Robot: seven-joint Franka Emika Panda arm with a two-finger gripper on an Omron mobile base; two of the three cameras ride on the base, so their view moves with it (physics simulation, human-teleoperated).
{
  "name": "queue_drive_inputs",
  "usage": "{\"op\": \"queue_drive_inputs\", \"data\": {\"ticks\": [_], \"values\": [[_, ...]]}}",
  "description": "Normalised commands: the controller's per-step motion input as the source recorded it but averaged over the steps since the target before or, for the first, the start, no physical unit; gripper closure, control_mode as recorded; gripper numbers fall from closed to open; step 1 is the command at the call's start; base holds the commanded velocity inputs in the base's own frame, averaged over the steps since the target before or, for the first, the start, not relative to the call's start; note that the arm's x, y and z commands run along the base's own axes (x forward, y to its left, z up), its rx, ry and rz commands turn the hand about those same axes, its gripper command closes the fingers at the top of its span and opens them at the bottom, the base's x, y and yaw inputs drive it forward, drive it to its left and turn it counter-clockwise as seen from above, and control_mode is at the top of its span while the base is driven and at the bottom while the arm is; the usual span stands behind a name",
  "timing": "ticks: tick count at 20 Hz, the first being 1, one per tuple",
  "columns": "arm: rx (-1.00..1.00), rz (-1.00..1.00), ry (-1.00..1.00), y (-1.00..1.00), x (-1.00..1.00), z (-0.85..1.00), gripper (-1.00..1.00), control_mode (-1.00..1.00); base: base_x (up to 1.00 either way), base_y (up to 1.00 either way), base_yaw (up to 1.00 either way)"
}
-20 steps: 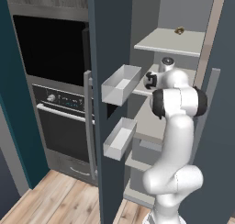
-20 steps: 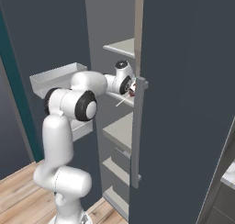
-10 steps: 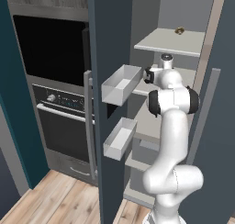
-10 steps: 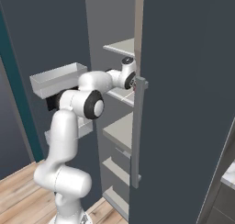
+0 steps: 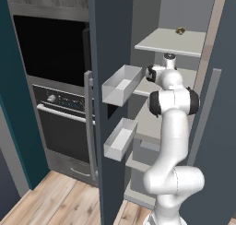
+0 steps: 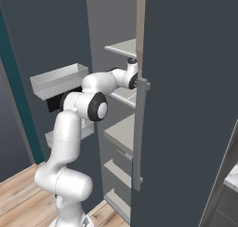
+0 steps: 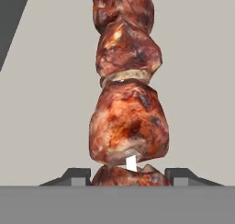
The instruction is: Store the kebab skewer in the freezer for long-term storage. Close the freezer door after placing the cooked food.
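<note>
In the left base view, a black-glass built-in oven (image 5: 60, 104) fills the wall at the far left, with a darker glass panel above it. Next to it stands the freezer door (image 5: 109, 127), swung open edge-on toward the camera, its silver vertical handle (image 5: 90, 127) on the outer face and two pale bins (image 5: 120, 85) jutting from its inner face, one above the other. To the right of the door the freezer (image 5: 184, 16) is open, showing pale grey shelves (image 5: 170, 41); a small brownish item (image 5: 180, 31) sits on the upper shelf. The white arm (image 5: 173, 127) rises from the lower right and reaches in at the level of the shelf below that one, its wrist beside the upper door bin. At the far right the matching door (image 5: 214, 127) stands with its own long handle. In the right base view the arm bends from the lower left into the same opening, and the wrist disappears behind the edge of the near door (image 6: 186, 105). In the hand view the gripper (image 7: 128, 176) is clamped down on the kebab skewer (image 7: 126, 117): the two dark tips sit tight on either side of the lowest chunk, with a sliver of pale stick visible between chunks. The skewer runs straight away from the hand, its reddish-brown chunks stacked up the picture over a flat pale grey surface.
</note>
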Motion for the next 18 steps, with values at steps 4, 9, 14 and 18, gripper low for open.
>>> {"op": "queue_drive_inputs", "data": {"ticks": [4, 9, 14, 18], "values": [[0.00, 0.00, 0.00, 0.05, 0.06, -0.13, -1.00, -1.00, 0.00, 0.00, 0.00], [0.00, 0.00, 0.00, 0.03, 0.07, -0.05, -1.00, -1.00, 0.00, 0.00, 0.00], [0.00, 0.00, 0.00, 0.01, 0.00, 0.00, -1.00, -1.00, 0.00, 0.00, 0.00], [0.00, 0.00, 0.00, 0.10, -0.01, 0.00, -1.00, -1.00, 0.00, 0.00, 0.00]]}}
